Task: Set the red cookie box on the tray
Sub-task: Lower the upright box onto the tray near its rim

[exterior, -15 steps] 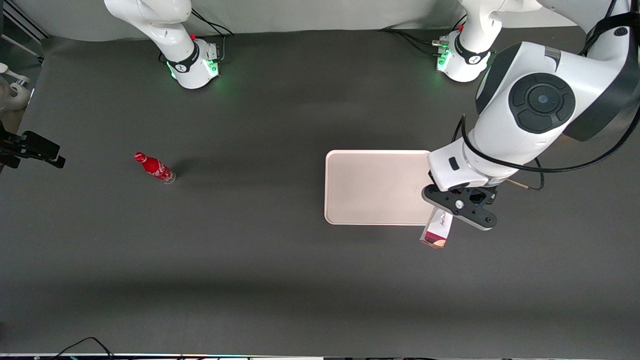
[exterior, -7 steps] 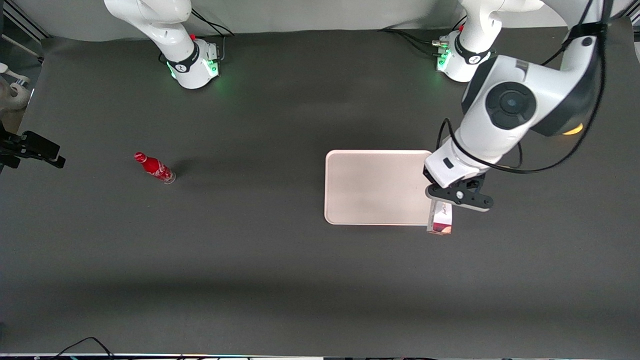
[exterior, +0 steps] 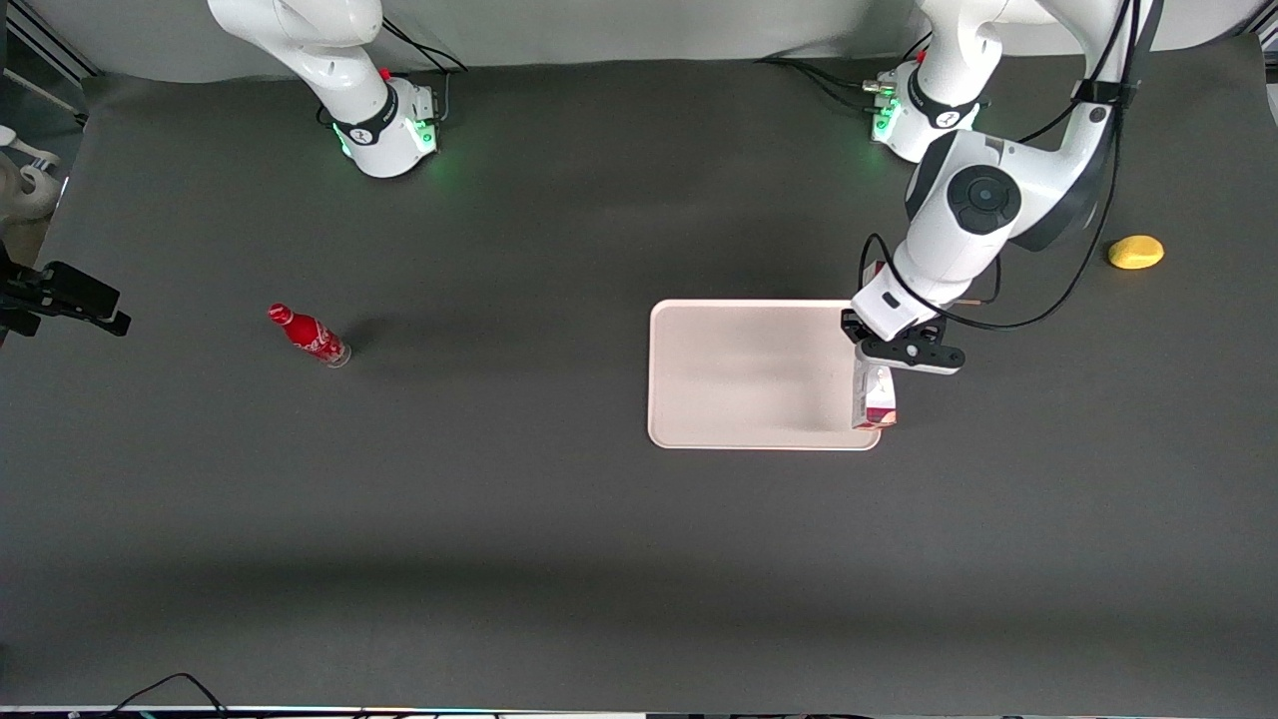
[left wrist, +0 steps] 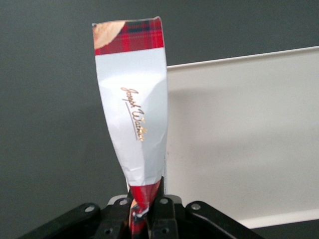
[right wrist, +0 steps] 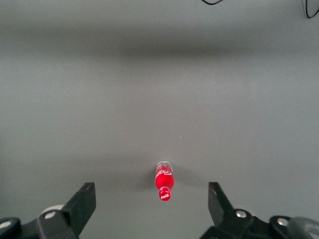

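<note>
Working arm's hand (exterior: 892,352) clenched on the middle of the red cookie box (exterior: 874,395), the carton crumpled where the fingers (left wrist: 162,211) pinch it. The box is at the edge of the tray (exterior: 749,374) that lies toward the working arm's end of the table (exterior: 559,539). Its long axis runs along that edge, one end, red plaid with a cookie picture, pointing toward the front camera. Whether the box touches the tray cannot be told. Elsewhere on the table: a red soda bottle (exterior: 308,336) toward the parked arm's end, and a yellow object (exterior: 1136,252) toward the working arm's end.
</note>
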Tool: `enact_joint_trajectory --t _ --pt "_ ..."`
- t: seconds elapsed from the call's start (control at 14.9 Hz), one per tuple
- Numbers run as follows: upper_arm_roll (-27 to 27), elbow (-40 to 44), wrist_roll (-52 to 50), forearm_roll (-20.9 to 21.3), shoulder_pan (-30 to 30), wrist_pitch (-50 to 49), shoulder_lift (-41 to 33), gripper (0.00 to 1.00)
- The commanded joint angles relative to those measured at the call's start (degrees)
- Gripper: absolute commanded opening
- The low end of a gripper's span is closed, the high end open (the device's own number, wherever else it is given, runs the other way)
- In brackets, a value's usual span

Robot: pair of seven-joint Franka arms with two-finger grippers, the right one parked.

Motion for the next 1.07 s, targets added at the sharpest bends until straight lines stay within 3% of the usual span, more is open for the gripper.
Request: enact_joint_trajectory --t 0.0,0.27,0.47,0.67,1.01 --pt "-0.1 -5.3 -4.2 -0.7 -0.2 4.8 -1.3 0.00" --pt "-1.0 -5.6 -13.7 -0.4 -0.9 7.4 2.1 0.00" --pt "-1.0 -6.9 -13.7 0.4 -0.9 13.7 5.2 0.00" --pt "-1.0 -6.7 -14.2 4.6 -0.9 18.6 8.7 0.00" --pt "-1.0 -5.6 -14.2 4.8 -1.0 20.8 11.1 0.00"
